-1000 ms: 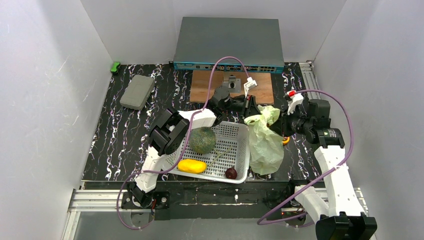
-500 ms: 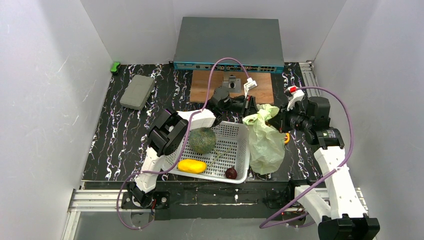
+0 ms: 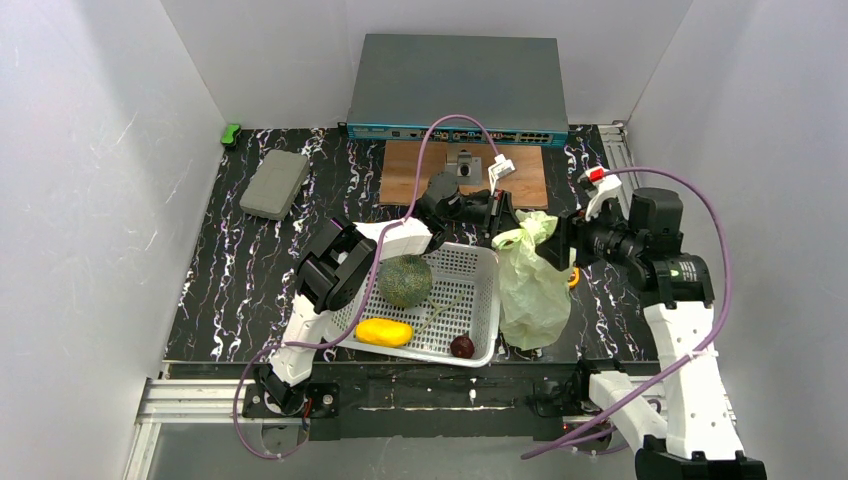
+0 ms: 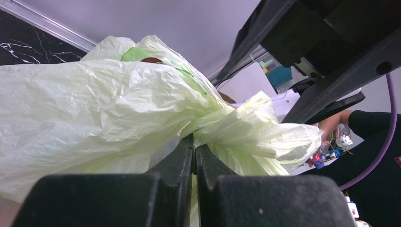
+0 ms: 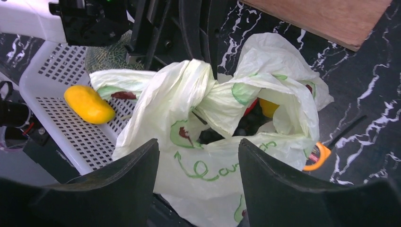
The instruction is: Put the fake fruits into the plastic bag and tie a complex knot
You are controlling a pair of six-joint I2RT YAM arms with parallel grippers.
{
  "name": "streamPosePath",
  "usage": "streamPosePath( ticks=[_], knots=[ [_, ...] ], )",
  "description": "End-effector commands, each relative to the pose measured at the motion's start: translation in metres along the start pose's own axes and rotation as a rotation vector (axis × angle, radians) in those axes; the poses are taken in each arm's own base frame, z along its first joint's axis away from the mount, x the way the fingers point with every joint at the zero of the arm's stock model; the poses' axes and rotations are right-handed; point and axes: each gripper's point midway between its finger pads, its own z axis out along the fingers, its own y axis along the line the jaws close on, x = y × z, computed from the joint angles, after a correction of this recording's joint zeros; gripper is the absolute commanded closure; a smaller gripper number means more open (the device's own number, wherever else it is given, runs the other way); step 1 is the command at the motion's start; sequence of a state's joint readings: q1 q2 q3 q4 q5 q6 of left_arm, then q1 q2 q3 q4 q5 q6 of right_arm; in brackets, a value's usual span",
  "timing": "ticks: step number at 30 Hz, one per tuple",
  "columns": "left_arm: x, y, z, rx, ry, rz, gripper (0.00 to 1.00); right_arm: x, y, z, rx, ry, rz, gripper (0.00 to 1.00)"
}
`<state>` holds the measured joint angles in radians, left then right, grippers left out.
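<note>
My left tool clamped on bag neck, propping mouth up; right tool agape, empty. Melon, mango unbagged.

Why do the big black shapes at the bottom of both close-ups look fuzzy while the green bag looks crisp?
Left wrist view: the left pincer sits right at the lens, so it looks soft and dark, while the plastic bag behind is sharp. Right wrist view: the right pincer blurs likewise. Top external view: evenly lit, sharp throughout.
</note>
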<state>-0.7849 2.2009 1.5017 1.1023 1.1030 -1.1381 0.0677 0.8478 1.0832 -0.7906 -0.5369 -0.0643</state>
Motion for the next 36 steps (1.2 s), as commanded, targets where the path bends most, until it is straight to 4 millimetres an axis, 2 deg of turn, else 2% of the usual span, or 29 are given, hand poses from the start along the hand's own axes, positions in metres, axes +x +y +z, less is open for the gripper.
streamPosePath(
  ticks=[1, 4, 5, 8, 9, 12, 14, 19, 22, 28, 31, 36],
  knots=[
    [-0.014, -0.014, -0.003, 0.013, -0.039, 0.055, 1.0, -0.002, 0.003, -0.027, 0.063, 0.029, -0.048, 0.3],
    [-0.013, -0.016, -0.003, 0.018, -0.036, 0.058, 1.0, 0.014, 0.008, -0.031, 0.041, 0.098, -0.023, 0.27],
    [-0.014, -0.017, -0.004, 0.02, -0.037, 0.061, 1.0, 0.022, 0.009, -0.031, 0.032, 0.129, -0.004, 0.29],
    [-0.013, -0.018, -0.004, 0.023, -0.036, 0.061, 1.0, 0.043, 0.008, -0.022, 0.008, 0.193, 0.043, 0.48],
    [-0.014, -0.018, -0.004, 0.024, -0.037, 0.063, 1.0, 0.048, 0.008, -0.018, -0.005, 0.208, 0.061, 0.51],
    [-0.012, -0.023, -0.002, 0.042, -0.023, 0.07, 1.0, 0.063, 0.005, -0.003, -0.037, 0.248, 0.12, 0.51],
    [-0.008, -0.026, -0.002, 0.053, -0.007, 0.077, 1.0, 0.064, 0.003, 0.008, -0.051, 0.24, 0.16, 0.51],
    [-0.002, -0.03, -0.004, 0.058, 0.007, 0.083, 1.0, 0.054, -0.003, 0.038, -0.094, 0.166, 0.192, 0.49],
    [-0.002, -0.033, -0.002, 0.068, 0.021, 0.093, 1.0, 0.051, -0.003, 0.05, -0.113, 0.153, 0.18, 0.4],
    [0.007, -0.022, -0.002, 0.061, 0.043, 0.057, 1.0, 0.006, -0.003, 0.079, -0.169, 0.028, 0.139, 0.39],
    [0.01, -0.019, -0.002, 0.062, 0.062, 0.04, 1.0, -0.016, -0.002, 0.087, -0.19, -0.018, 0.107, 0.4],
    [0.017, -0.014, -0.001, 0.058, 0.087, 0.03, 1.0, -0.034, 0.005, 0.093, -0.22, -0.062, 0.086, 0.43]
  ],
)
